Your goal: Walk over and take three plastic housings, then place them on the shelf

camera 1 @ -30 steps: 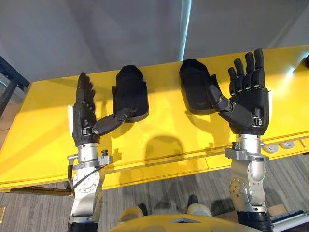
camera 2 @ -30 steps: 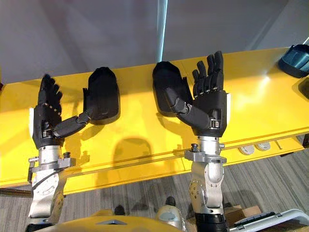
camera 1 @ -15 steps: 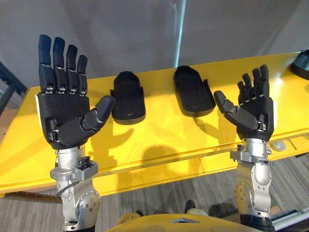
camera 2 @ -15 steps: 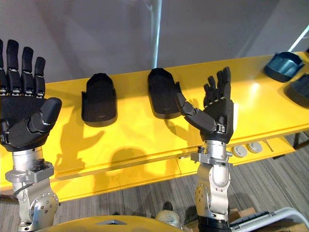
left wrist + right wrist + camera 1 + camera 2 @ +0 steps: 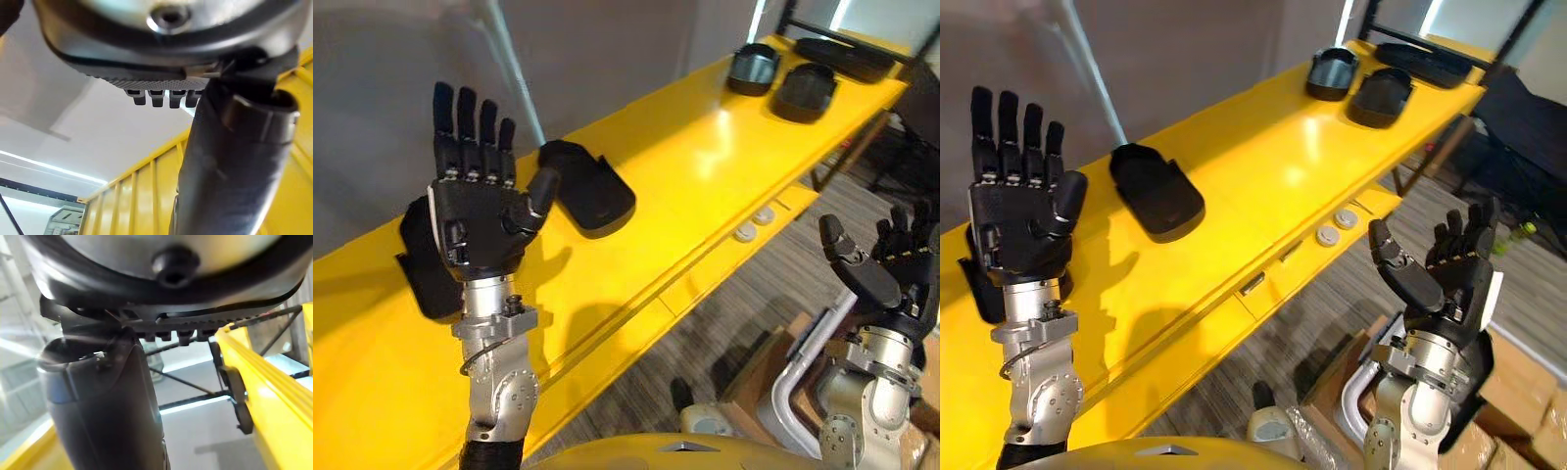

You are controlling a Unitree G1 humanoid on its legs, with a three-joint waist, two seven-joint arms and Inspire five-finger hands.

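Left eye view: left hand (image 5: 475, 211) and right hand (image 5: 886, 279) are spread open and empty. One black plastic housing (image 5: 592, 191) lies on the long yellow table (image 5: 705, 157) beside the left hand, so the carrying seems unfinished.

Bright overhead light left white glare on the glossy yellow desk (image 5: 1283, 186); the raised left hand (image 5: 1018, 220) cast a soft shadow onto it

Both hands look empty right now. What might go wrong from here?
The open left hand partly hides one black housing, so a reach might knock it along the yellow shelf. The open right hand hangs off the shelf beside cardboard boxes, which it might bump.
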